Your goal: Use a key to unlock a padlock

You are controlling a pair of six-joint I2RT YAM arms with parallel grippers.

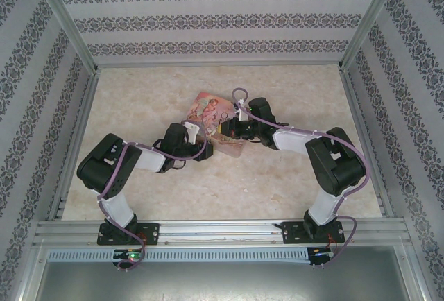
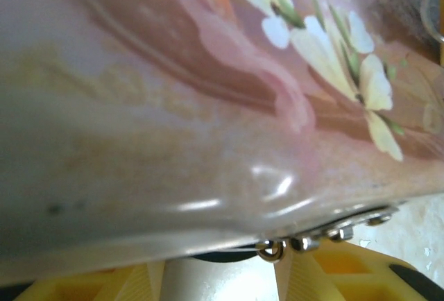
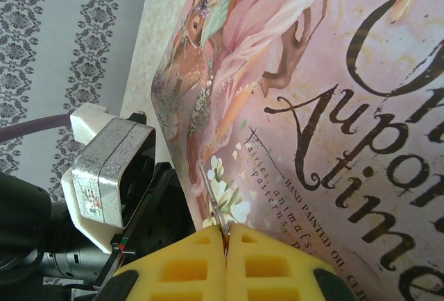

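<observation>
One pale stone-patterned table [image 1: 139,190], bearing one pink tin [image 1: 208,110] with a printed lid and both grippers at its near edge. Two grippers: left gripper [image 2: 215,266], yellow fingers standing apart under the tin's rim beside small silver links [image 2: 305,242]; right gripper [image 3: 225,235], pads pressed together on a thin metal sliver [image 3: 216,207], probably the key. One padlock, not made out, presumably by those links: judged light, hard and slick, best taken by the body's flat sides with the keyhole left free.

We are counting one pink tin [image 1: 211,115] and one bench [image 1: 277,193]. We are seeing two robot arms, a left arm [image 1: 114,169] and a right arm [image 1: 333,162]. We are counting two hands, the left hand [image 2: 222,274] and the right hand [image 3: 227,237], each showing two yellow fingers [image 3: 187,268].
</observation>
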